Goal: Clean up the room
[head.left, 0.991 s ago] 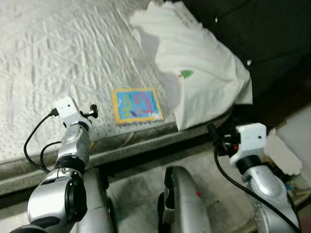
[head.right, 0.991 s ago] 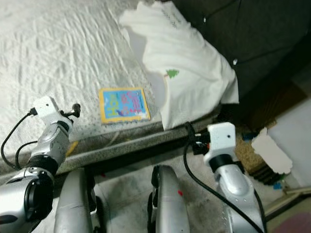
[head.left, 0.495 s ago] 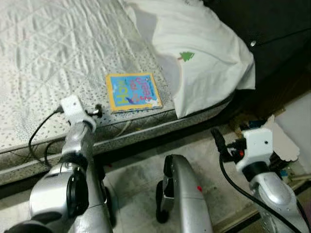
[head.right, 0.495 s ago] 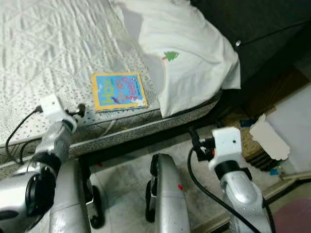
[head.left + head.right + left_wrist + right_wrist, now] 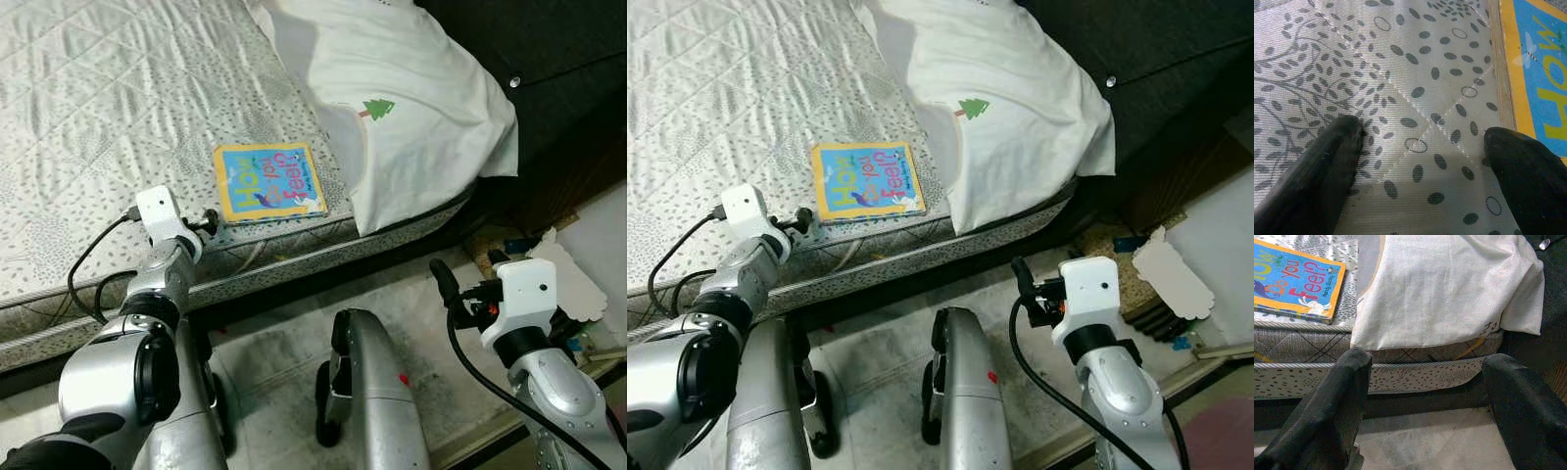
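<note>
A yellow-bordered picture book [image 5: 268, 183] lies flat near the edge of the bed's mattress [image 5: 88, 117], beside a white cloth [image 5: 411, 108] that drapes over the mattress corner. The left tool [image 5: 1422, 147] hovers over the mattress just beside the book, its fingers spread apart and holding nothing. The right tool [image 5: 1422, 382] hangs higher, over the floor [image 5: 274, 362] in front of the bed, fingers open and empty.

bedroom | quilted mattress [image 5: 88, 117] | white pillow [image 5: 411, 108] | children's book [image 5: 268, 182]
</note>
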